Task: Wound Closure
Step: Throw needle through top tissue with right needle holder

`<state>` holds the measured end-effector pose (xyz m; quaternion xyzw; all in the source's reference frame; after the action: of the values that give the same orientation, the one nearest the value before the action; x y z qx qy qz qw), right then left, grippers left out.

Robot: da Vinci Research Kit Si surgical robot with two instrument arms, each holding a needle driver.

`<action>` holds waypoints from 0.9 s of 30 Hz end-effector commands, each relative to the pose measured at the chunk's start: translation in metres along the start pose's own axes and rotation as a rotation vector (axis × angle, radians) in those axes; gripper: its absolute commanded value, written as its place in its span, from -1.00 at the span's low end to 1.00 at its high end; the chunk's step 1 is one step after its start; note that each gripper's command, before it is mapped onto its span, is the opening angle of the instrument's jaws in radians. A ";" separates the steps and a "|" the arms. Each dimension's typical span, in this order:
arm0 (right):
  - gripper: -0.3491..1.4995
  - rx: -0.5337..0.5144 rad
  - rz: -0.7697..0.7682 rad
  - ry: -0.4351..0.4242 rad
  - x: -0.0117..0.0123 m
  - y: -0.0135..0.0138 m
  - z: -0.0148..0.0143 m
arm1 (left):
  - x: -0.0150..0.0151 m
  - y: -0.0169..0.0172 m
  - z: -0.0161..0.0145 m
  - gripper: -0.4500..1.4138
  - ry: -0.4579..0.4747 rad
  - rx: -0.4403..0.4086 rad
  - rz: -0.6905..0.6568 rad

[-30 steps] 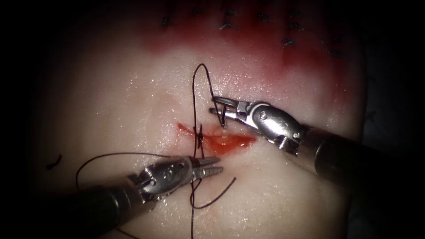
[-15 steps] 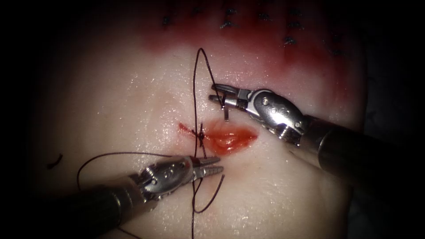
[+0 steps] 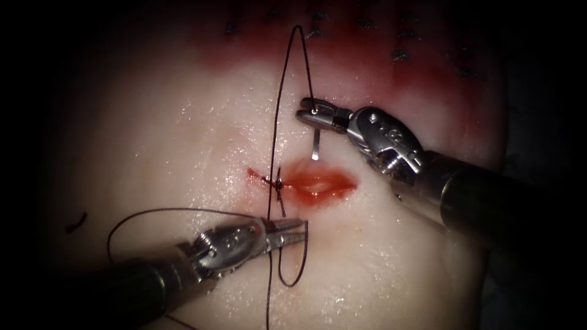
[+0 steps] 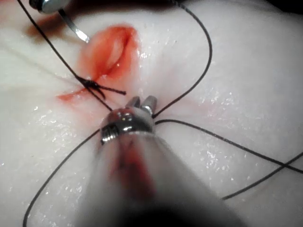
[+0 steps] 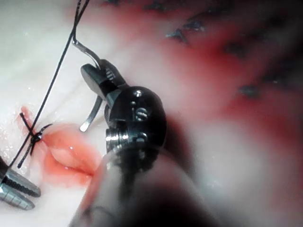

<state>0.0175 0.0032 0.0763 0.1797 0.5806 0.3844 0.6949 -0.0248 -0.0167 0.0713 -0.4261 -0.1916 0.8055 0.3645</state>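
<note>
Right tool (image 3: 307,112) clamped on needle (image 3: 315,145) near swaged end, clear of tissue (image 3: 183,140), above cut (image 3: 318,183). Left tool (image 3: 293,227) open at thread (image 3: 278,122). Needle stiff, slippery; thread limp.

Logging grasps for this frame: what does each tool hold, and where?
Right tool: the needle, clamped near its thread end, clear of the tissue. Left tool: nothing, jaws open just below the knot.
</note>
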 end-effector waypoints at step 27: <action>-1.00 0.146 0.664 -0.071 -0.0023 -0.0025 0.0011 | 0.0004 -0.0003 0.0007 -0.43 0.000 -0.004 0.015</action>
<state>0.0188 -0.0006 0.0758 0.4396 0.4783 0.5533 0.5214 -0.0248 -0.0162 0.0711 -0.4280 -0.1901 0.8078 0.3579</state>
